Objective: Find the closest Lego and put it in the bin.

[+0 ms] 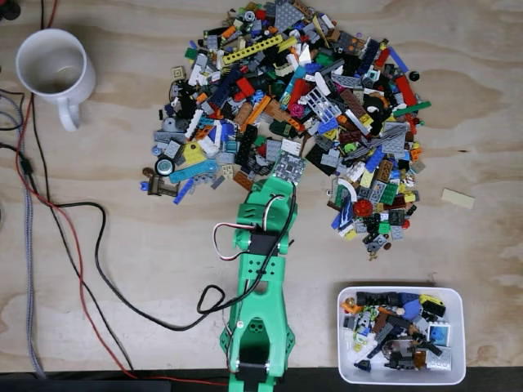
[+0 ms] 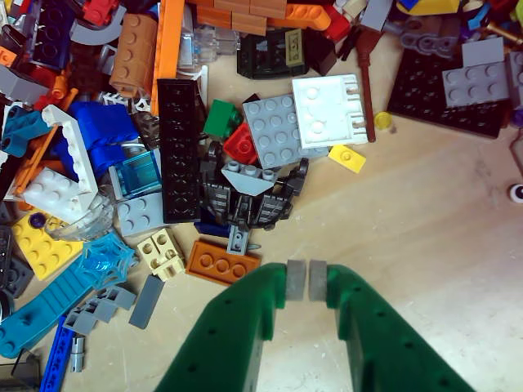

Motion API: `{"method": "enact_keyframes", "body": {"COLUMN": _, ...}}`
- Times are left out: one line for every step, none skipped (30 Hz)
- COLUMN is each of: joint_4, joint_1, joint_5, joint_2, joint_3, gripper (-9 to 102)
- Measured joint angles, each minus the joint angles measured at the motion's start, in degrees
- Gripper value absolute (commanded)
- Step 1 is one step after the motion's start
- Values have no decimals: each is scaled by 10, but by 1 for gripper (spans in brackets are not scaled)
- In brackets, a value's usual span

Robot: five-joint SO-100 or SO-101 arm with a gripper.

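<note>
Pale plywood counter (image 1: pixel 122 327): green plastic pincer (image 2: pixel 306 280), closed and empty, hovers just beside a flat orange Lego plate (image 2: pixel 221 262) at the pile's edge.

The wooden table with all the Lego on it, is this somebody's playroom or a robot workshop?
Probably a hobby robot workbench, not a playroom. A green 3D-printed robot arm stands on the bare plywood tabletop, loose red and black wires trail across it, and the heap of mixed Lego pieces sits above a white plastic bin.
</note>
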Motion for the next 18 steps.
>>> {"method": "enact_keyframes", "body": {"joint_4": -4, "joint_1": 0, "joint_5": 0, "joint_2": -4, "joint_3": 0, "gripper": 5}}
{"method": "enact_keyframes", "body": {"joint_4": -17, "joint_1": 4, "joint_5": 0, "joint_2": -20, "joint_3": -1, "gripper": 5}}
{"method": "enact_keyframes", "body": {"joint_4": -23, "joint_1": 14, "joint_5": 0, "joint_2": -33, "joint_3": 0, "gripper": 5}}
{"method": "enact_keyframes", "body": {"joint_4": -27, "joint_1": 29, "joint_5": 0, "joint_2": -41, "joint_3": 0, "gripper": 5}}
{"method": "enact_keyframes", "body": {"joint_4": -30, "joint_1": 36, "joint_5": 4, "joint_2": -42, "joint_3": 0, "gripper": 5}}
{"method": "enact_keyframes", "body": {"joint_4": -33, "joint_1": 38, "joint_5": 3, "joint_2": -44, "joint_3": 0, "gripper": 5}}
{"method": "enact_keyframes", "body": {"joint_4": -34, "joint_1": 36, "joint_5": -1, "joint_2": -45, "joint_3": 0, "gripper": 5}}
{"method": "enact_keyframes", "body": {"joint_4": -35, "joint_1": 36, "joint_5": -2, "joint_2": -46, "joint_3": 0, "gripper": 5}}
{"method": "enact_keyframes", "body": {"joint_4": -35, "joint_1": 39, "joint_5": -2, "joint_2": -46, "joint_3": 0, "gripper": 5}}
{"method": "enact_keyframes", "body": {"joint_4": -35, "joint_1": 42, "joint_5": -2, "joint_2": -46, "joint_3": 0, "gripper": 5}}
{"method": "enact_keyframes", "body": {"joint_4": -35, "joint_1": 43, "joint_5": -2, "joint_2": -46, "joint_3": 0, "gripper": 5}}
{"method": "enact_keyframes", "body": {"joint_4": -35, "joint_1": 43, "joint_5": -2, "joint_2": -46, "joint_3": 0, "gripper": 5}}
{"method": "enact_keyframes", "body": {"joint_4": -35, "joint_1": 42, "joint_5": -2, "joint_2": -46, "joint_3": 0, "gripper": 5}}
{"method": "enact_keyframes", "body": {"joint_4": -35, "joint_1": 41, "joint_5": -2, "joint_2": -46, "joint_3": 0, "gripper": 5}}
{"method": "enact_keyframes", "body": {"joint_4": -35, "joint_1": 42, "joint_5": -2, "joint_2": -46, "joint_3": 0, "gripper": 5}}
{"method": "enact_keyframes", "body": {"joint_4": -35, "joint_1": 42, "joint_5": -2, "joint_2": -46, "joint_3": 0, "gripper": 5}}
{"method": "enact_keyframes", "body": {"joint_4": -35, "joint_1": 42, "joint_5": -2, "joint_2": -46, "joint_3": 0, "gripper": 5}}
{"method": "enact_keyframes", "body": {"joint_4": -34, "joint_1": 41, "joint_5": -2, "joint_2": -46, "joint_3": 0, "gripper": 6}}
